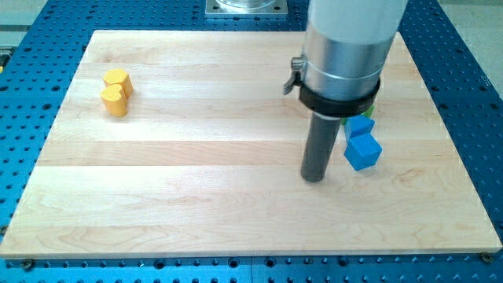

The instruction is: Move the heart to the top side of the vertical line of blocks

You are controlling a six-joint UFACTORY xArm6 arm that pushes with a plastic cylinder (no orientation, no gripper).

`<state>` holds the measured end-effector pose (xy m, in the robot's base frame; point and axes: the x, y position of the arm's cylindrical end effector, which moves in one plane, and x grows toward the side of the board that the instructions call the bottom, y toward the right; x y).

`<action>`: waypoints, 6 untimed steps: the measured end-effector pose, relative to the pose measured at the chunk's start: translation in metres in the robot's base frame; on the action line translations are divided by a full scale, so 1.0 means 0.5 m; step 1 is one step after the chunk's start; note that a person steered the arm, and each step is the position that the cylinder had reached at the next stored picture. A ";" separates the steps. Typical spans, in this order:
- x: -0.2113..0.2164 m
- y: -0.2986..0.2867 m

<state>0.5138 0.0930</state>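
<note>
A yellow heart block point(115, 101) lies at the view's upper left on the wooden board point(196, 181), touching a yellow hexagon block point(118, 79) just above it. At the view's right, blue blocks stand in a vertical line: a blue cube point(362, 151) at the bottom and another blue block point(361, 126) above it. A green block point(372, 112) peeks out above those, mostly hidden by the arm. My tip point(314, 178) rests on the board just left of the blue cube, far right of the heart.
The arm's wide silver and white body point(346, 47) covers the board's upper right and hides the top of the block line. A blue perforated table point(471, 86) surrounds the board.
</note>
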 end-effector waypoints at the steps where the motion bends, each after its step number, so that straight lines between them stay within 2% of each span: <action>1: -0.024 0.031; 3: -0.074 0.077; 4: -0.088 0.057; 6: -0.125 -0.100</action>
<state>0.4511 0.0431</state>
